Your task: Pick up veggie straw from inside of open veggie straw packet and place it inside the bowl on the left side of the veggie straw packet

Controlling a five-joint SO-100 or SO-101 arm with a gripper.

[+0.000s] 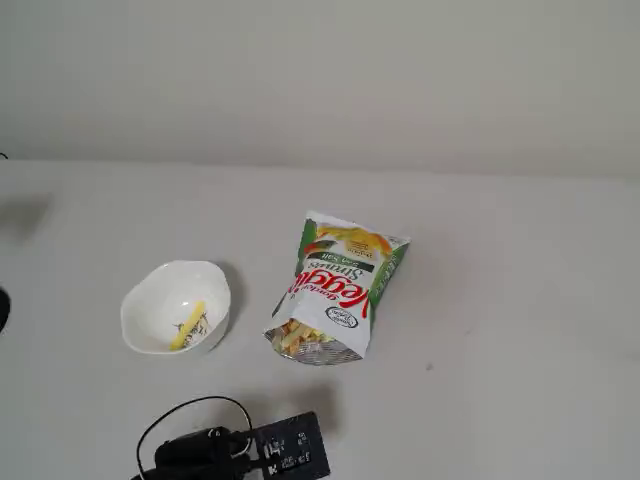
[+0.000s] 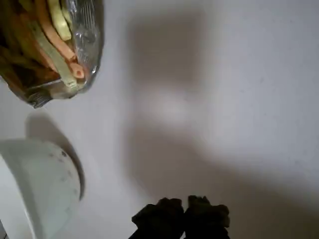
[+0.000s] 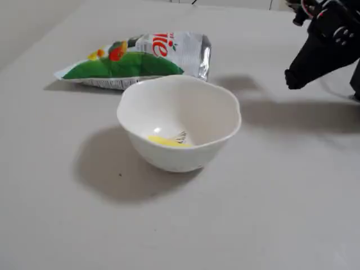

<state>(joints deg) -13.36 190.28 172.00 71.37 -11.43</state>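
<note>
Yellow veggie straw (image 1: 187,325) in bowl (image 1: 150,296) — tool (image 2: 185,205) apart.

Even soft light, no glare. My wrist view is blurry; broad soft shadows on the table (image 2: 239,99).

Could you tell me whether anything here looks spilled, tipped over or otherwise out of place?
Nothing stands out. The packet lies flat with its straws inside the open mouth, none spilled on the table. The bowl sits upright with one yellow straw in it. The gripper is clear of both.
</note>
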